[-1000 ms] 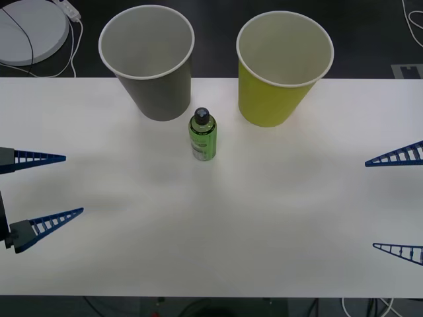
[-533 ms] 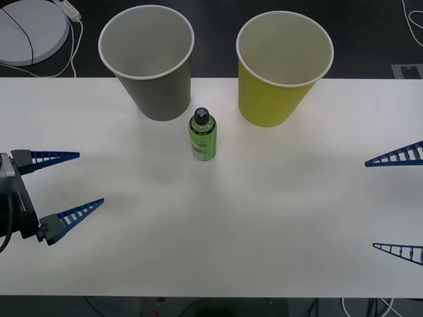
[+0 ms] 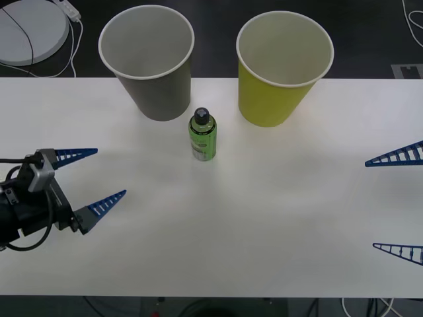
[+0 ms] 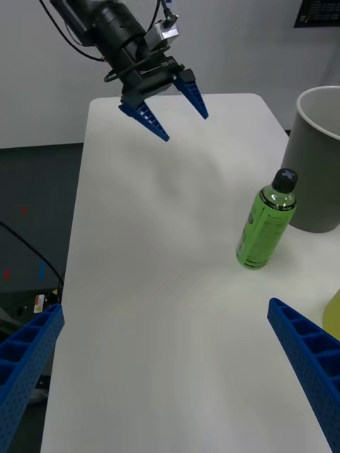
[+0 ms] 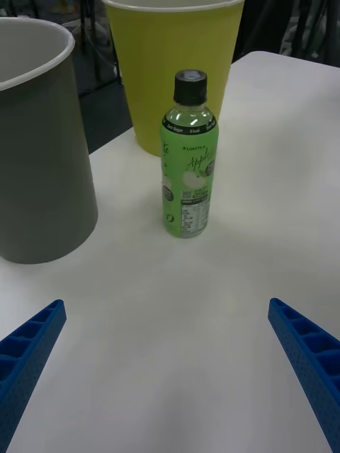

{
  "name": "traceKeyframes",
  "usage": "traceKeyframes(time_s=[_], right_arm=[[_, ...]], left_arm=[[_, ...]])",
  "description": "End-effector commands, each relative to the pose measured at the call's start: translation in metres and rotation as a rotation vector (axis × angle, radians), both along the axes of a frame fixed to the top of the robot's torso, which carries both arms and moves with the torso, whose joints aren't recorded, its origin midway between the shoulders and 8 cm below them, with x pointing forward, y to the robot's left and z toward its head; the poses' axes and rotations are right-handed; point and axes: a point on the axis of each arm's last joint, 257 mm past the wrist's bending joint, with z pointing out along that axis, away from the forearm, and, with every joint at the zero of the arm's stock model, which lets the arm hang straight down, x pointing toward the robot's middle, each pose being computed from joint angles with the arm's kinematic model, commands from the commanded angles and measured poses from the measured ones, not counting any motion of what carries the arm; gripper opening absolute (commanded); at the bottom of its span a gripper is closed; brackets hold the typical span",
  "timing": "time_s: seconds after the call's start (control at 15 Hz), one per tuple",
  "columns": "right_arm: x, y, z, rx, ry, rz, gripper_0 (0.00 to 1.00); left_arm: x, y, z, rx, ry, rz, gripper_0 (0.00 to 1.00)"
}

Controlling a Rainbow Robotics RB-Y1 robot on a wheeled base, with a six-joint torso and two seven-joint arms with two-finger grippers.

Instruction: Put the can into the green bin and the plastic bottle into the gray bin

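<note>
**Left gripper lines up on the upright bottle**

The plastic bottle point(image 3: 203, 135) stands upright on the white table point(image 3: 264, 218), between the gray bin point(image 3: 148, 61) and the green bin point(image 3: 283, 66) and a little nearer the robot than either, touching neither. No can is seen on the table.

The bottle looks small and light, with a thin wall that would likely give under a hard squeeze, and its glossy label may be slippery. It is narrow for its height, so a sideways nudge could tip it. The best hold is probably across the labelled body at mid-height, below the black cap, with the fingers closing evenly from both sides.

The left gripper point(image 3: 92, 177) hovers over the table on the robot's left, well apart from the bottle, its blue fingers spread wide and pointing toward it; in the left wrist view the bottle sits centred between them. The right gripper point(image 3: 396, 201) waits at the table's right edge, fingers also wide, holding nothing.

Both bins stand upright and open, the gray one just behind and left of the bottle.
</note>
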Motion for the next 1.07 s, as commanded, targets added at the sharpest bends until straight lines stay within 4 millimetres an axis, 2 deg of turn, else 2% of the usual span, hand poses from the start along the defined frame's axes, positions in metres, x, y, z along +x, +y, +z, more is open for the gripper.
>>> traceKeyframes(time_s=[0.07, 0.4, 0.73, 0.93, 1.07], right_arm=[[0.0, 0.0, 0.0, 0.0, 0.0, 0.0, 1.0], [0.0, 0.0, 0.0, 0.0, 0.0, 0.0, 1.0], [0.0, 0.0, 0.0, 0.0, 0.0, 0.0, 1.0], [0.0, 0.0, 0.0, 0.0, 0.0, 0.0, 1.0], [0.0, 0.0, 0.0, 0.0, 0.0, 0.0, 1.0]], left_arm=[[0.011, -0.007, -0.006, -0.006, -0.015, 0.028, 1.0], [0.032, -0.019, -0.02, -0.019, -0.019, 0.042, 1.0], [0.054, -0.04, -0.026, -0.025, -0.044, 0.044, 1.0], [0.06, -0.053, -0.031, -0.026, -0.048, 0.036, 1.0], [0.058, -0.07, -0.035, -0.042, -0.046, 0.022, 1.0]])
